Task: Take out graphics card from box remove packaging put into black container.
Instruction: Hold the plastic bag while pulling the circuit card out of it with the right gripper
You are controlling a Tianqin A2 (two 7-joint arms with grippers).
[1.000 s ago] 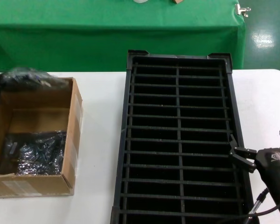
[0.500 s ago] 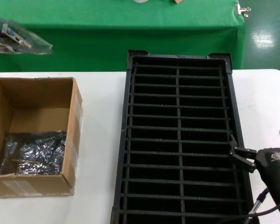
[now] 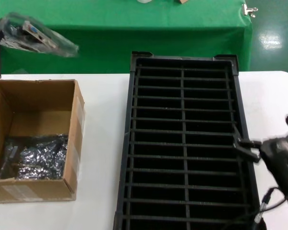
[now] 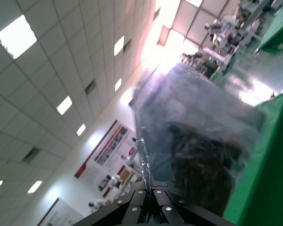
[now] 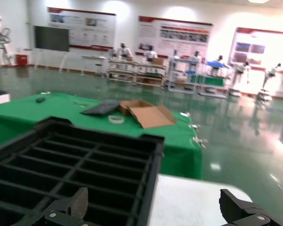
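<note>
Silvery packaging (image 3: 38, 36) pinched aloft, left pincer (image 4: 148, 200); right pincer (image 5: 155, 214) spread.

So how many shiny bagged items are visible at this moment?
2: one held up by the left gripper, the bagged graphics card above the box; one bagged bundle inside it. More may lie beneath.

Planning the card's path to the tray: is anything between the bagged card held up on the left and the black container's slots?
No object stands between them. The left gripper holds the graphics card high above the box; the black container is open. But the packaging still wraps the card.
</note>
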